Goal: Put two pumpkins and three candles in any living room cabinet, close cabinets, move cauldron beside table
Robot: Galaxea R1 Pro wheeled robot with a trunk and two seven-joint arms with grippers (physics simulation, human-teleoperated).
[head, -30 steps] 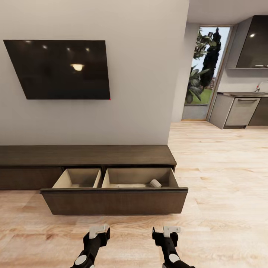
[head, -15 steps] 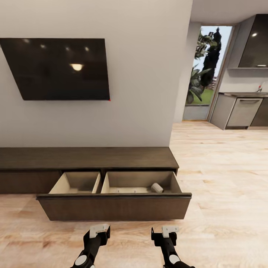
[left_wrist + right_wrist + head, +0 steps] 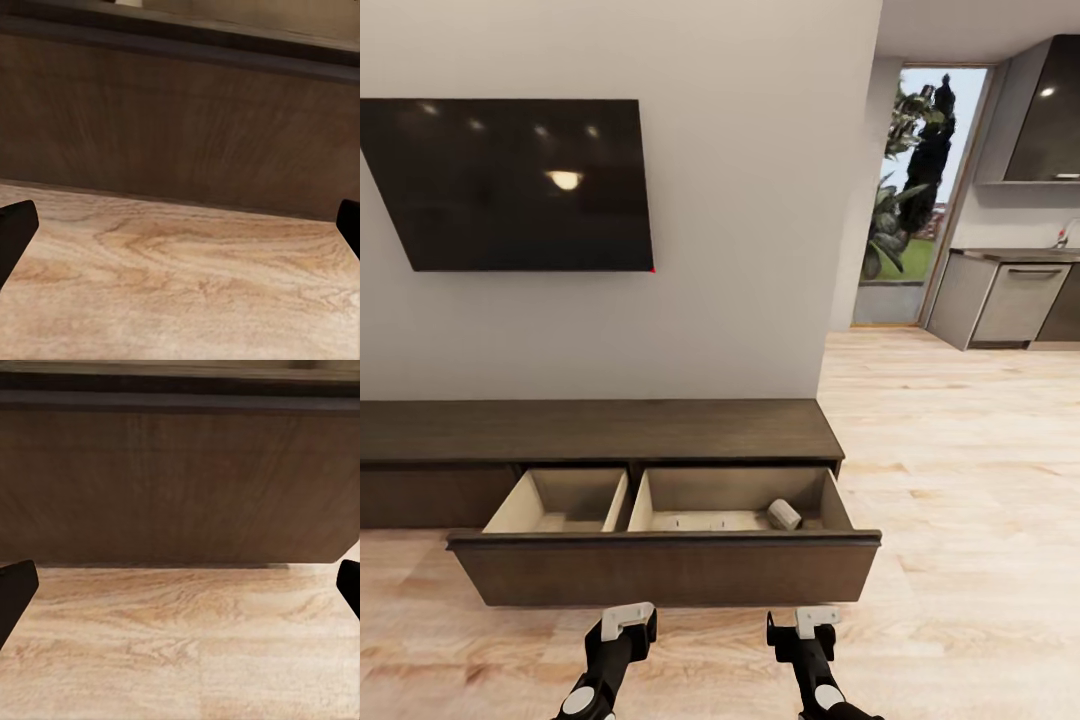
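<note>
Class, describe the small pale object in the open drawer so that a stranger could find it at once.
Start at the black TV on the grey wall; under it runs the long dark cabinet, with one wide drawer pulled open. The drawer has two compartments, and the object lies in the wider one, near its corner on the kitchen side. It is a short, pale, cylinder-like piece lying on its side.

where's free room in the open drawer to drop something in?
The drawer has two compartments. The left compartment looks bare across its floor, walled by the divider. The right compartment has small pale candles standing in its left and middle; a small pale cylinder lies near its right end. The cabinet top is also bare.
</note>
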